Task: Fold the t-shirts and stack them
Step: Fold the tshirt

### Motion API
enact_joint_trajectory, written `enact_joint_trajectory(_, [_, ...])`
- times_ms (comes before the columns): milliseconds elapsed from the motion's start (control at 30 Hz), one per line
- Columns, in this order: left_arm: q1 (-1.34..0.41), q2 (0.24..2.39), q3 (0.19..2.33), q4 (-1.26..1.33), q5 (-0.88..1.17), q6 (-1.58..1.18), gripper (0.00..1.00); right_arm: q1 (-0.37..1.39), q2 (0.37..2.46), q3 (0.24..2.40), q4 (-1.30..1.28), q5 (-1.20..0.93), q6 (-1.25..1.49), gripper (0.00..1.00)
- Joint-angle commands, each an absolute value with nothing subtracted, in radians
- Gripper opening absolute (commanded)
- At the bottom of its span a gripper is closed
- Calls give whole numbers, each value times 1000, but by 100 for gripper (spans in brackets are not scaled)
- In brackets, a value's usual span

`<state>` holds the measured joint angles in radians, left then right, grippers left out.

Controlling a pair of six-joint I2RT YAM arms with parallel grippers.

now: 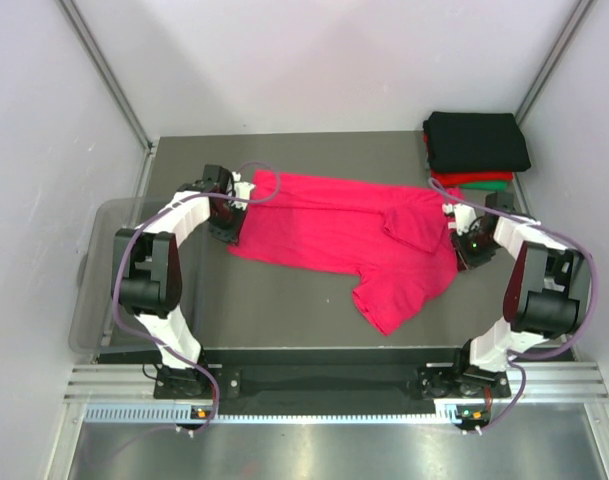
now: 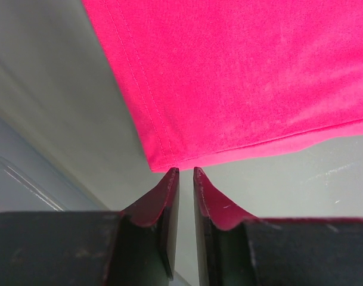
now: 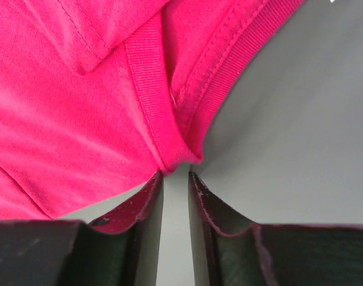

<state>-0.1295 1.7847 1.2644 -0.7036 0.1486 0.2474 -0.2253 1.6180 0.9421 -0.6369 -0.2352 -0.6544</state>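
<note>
REMOTE DESK: Nearest me, a sleeve (image 1: 384,300) of the pink shirt (image 1: 314,225) trails toward the near edge of the table (image 1: 274,310). The shirt lies crosswise with its far side folded in, hem (image 2: 169,149) to the left and collar (image 3: 151,107) to the right, rumpled at the shoulder.

The left gripper (image 2: 184,171) sits at the hem's left corner. Its jaws are a slit apart with bare table showing between them, so it grasps nothing, and the cloth lies just off the tips. The right gripper (image 3: 175,174) mirrors it at the ribbed collar, jaws parted and nothing pinched, with the collar's edge brushing one fingertip.

In the far right corner stands the pile, a black shirt (image 1: 477,140) over a red shirt (image 1: 454,180) and a green shirt (image 1: 489,185).

By my reckoning three are folded and stacked. The pink one has its other folds left, then the lift onto the pile.
</note>
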Motion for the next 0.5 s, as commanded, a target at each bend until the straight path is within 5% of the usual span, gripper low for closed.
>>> enact_joint_trajectory(0, [-130,1781,1281,-707,175,259,21,-229,1551,942,-644,-235,-667,25])
enact_joint_trajectory(367, [-130,1704,1362,-758,192,273,27,-242,1247,988,-831,-233,-790,37])
enact_joint_trajectory(467, [-132,1681,1397,-755,236,261,27,-241,1143,957,-903,-409,-961,37])
